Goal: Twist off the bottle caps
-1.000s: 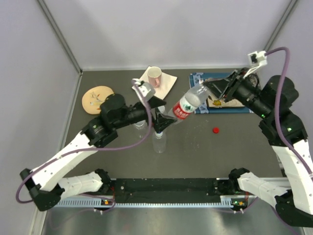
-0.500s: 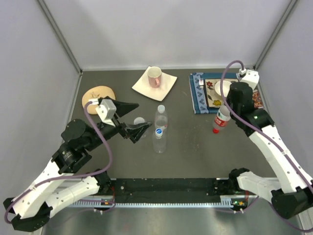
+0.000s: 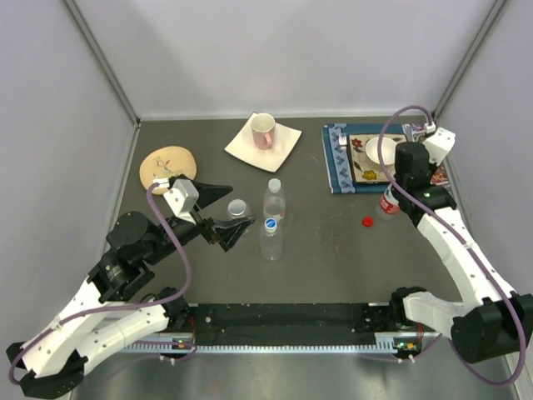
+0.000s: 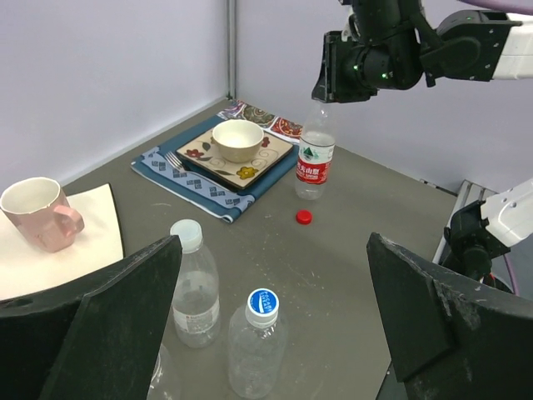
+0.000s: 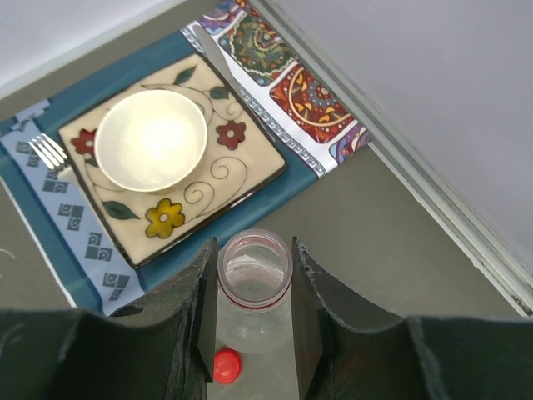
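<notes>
The dark surface [image 3: 325, 242] carries everything. At its right side, the right gripper [image 5: 254, 283] is clamped on the neck of the red-labelled bottle [image 4: 315, 162], which stands upright and open-mouthed just off the blue placemat [image 5: 50, 192]. The left gripper [image 4: 275, 283] hangs with its jaws spread wide, holding nothing, well apart from that bottle. In front of it stand the white-capped bottle [image 4: 193, 283] and the blue-capped bottle [image 4: 256, 342], close together. The squat bottle [image 3: 237, 207] sits by the left fingers, mostly cut off in the left wrist view. The red cap [image 3: 367, 222] lies loose near the held bottle's base.
</notes>
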You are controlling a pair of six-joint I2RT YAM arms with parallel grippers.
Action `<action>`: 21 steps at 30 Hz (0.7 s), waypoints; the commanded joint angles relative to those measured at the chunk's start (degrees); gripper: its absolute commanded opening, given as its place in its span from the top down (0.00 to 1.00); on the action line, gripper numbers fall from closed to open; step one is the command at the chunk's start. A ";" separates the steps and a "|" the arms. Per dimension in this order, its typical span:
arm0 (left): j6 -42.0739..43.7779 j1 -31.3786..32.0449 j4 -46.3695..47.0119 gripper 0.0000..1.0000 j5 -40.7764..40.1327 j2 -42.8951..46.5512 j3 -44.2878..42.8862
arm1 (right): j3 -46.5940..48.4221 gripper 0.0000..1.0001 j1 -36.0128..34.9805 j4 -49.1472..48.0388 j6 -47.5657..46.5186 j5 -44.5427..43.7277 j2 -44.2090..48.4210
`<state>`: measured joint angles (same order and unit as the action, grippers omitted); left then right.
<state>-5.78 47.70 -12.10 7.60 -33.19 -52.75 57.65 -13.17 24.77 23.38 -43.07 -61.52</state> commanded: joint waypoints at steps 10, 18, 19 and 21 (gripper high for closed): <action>-0.02 0.11 2.34 0.01 0.40 -1.17 1.69 | -4.21 1.00 1.04 -7.82 0.00 0.17 -3.79; -0.72 0.11 3.13 0.01 1.02 -1.53 2.39 | -1.23 0.72 0.95 -3.60 -0.79 4.83 -2.03; -0.81 0.11 3.22 0.01 1.28 -1.53 2.39 | -1.05 0.71 0.95 -3.07 -0.44 5.18 -1.94; -0.90 0.11 3.31 0.01 1.46 -1.53 2.30 | -1.13 0.70 0.95 -2.89 -0.35 5.71 -1.68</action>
<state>-6.07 47.68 -12.05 8.12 -34.41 -50.30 54.15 -12.58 19.55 22.48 -40.91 -64.47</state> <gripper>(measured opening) 0.990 0.324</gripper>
